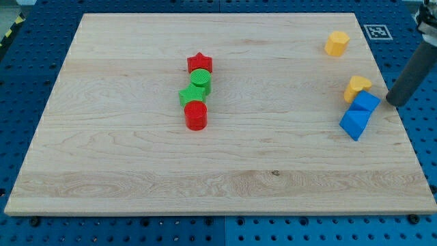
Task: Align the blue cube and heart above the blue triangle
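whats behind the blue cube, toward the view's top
The yellow heart sits right behind the blue cube, touching it. The heart's lower edge is hidden by the cube. My tip is off to the view's right.

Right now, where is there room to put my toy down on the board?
Plenty of bare wood left of the red star stack, and between the red cylinder and blue triangle. It is crowded by the yellow heart, blue cube and my tip.

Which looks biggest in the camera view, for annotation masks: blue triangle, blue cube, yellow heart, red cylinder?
1. blue triangle
2. red cylinder, close behind it
3. blue cube and yellow heart: alike, both partly overlapped, so unranked.
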Controlling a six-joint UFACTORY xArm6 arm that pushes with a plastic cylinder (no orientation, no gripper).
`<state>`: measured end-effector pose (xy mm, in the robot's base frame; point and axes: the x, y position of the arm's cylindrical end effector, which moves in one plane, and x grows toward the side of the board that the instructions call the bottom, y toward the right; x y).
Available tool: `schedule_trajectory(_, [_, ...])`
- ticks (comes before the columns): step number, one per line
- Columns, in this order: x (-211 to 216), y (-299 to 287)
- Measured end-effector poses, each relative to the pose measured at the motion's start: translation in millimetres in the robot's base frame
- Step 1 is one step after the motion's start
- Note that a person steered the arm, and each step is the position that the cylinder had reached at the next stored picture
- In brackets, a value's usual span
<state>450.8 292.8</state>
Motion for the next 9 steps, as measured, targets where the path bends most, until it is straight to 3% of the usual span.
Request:
schedule_trajectory(3, [0, -51])
schedule_trajectory(4, [-6, -8])
schedule_trajectory(5, [-42, 7])
schedule_trajectory(6, [-77, -12])
schedule_trajectory(9, [-59, -104])
